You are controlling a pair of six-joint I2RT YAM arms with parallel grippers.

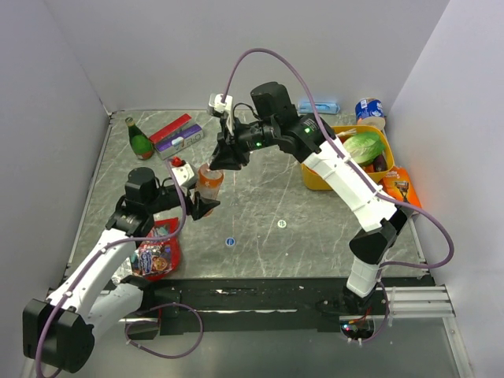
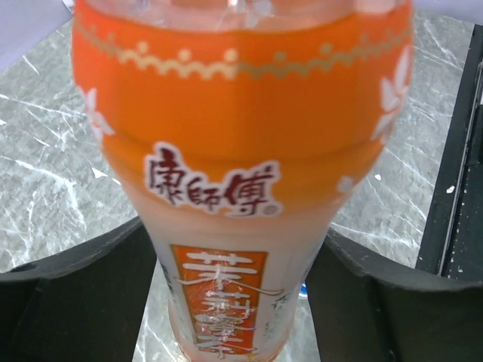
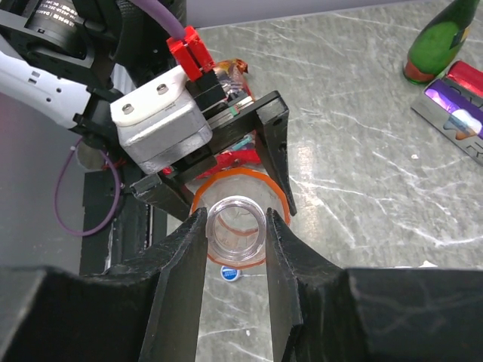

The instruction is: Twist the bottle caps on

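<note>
In the left claw point(image 2: 234, 294), the bottle point(image 2: 241, 113) with an orange 康師傅 label point(image 2: 215, 185).

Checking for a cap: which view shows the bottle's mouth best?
Right wrist: it looks straight into the open mouth of the bottle, no cap on. Top external shows it small, under the right gripper; left wrist shows only the label.

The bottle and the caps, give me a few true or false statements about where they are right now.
The bottle has no cap on its mouth. True.
The left gripper is closing on the bottle's body. True.
The blue cap is in the right gripper. False: it lies on the table.
The right gripper hangs far from the bottle. False: its fingers flank the bottle's neck.
The whitish cap lies on the table. True.
</note>
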